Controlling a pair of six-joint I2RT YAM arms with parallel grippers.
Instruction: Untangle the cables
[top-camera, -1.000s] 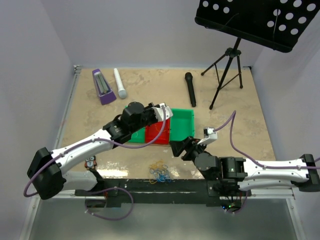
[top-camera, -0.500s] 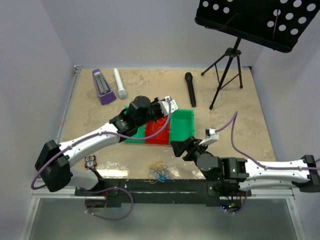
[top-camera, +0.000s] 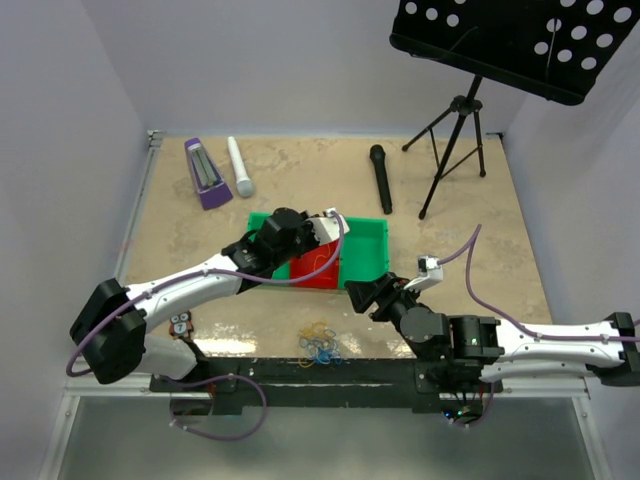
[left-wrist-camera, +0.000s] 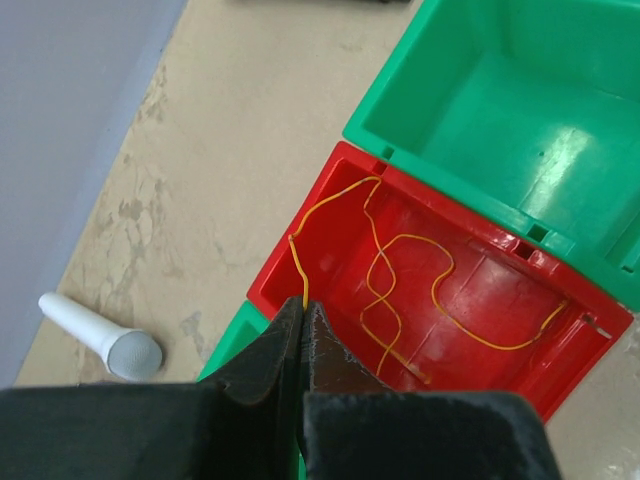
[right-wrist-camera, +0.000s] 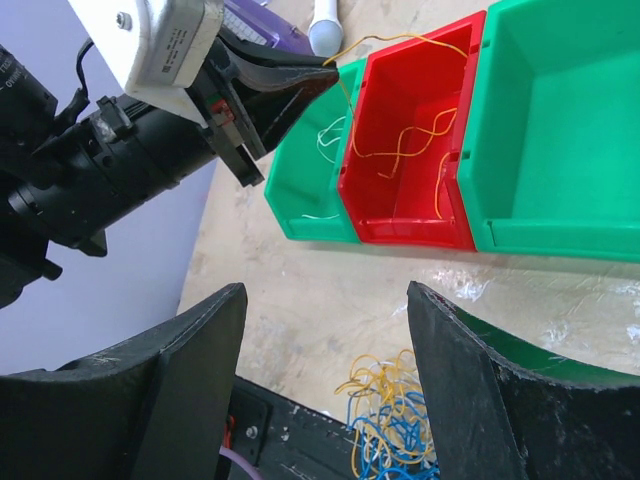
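The cables (top-camera: 320, 343) lie as a small blue, orange-yellow and white tangle near the table's front edge; in the right wrist view the tangle (right-wrist-camera: 395, 425) sits just below my open right gripper (right-wrist-camera: 325, 295). In the top view the right gripper (top-camera: 358, 295) hovers to the right of the tangle. My left gripper (left-wrist-camera: 305, 305) is shut on one orange-yellow cable (left-wrist-camera: 292, 248), which trails down into the red bin (left-wrist-camera: 600, 335). The left gripper (top-camera: 318, 238) hangs over that bin's far-left corner. A white cable (right-wrist-camera: 322, 214) lies in the left green bin (right-wrist-camera: 300, 228).
A larger green bin (top-camera: 365, 245) adjoins the red one on the right. At the back are a purple metronome (top-camera: 206, 172), a white microphone (top-camera: 240, 167), a black microphone (top-camera: 381, 178) and a music stand's tripod (top-camera: 455, 140).
The left arm has moved lower, carrying the orange-yellow cable, which now trails into the red bin. The right arm has stayed almost still.
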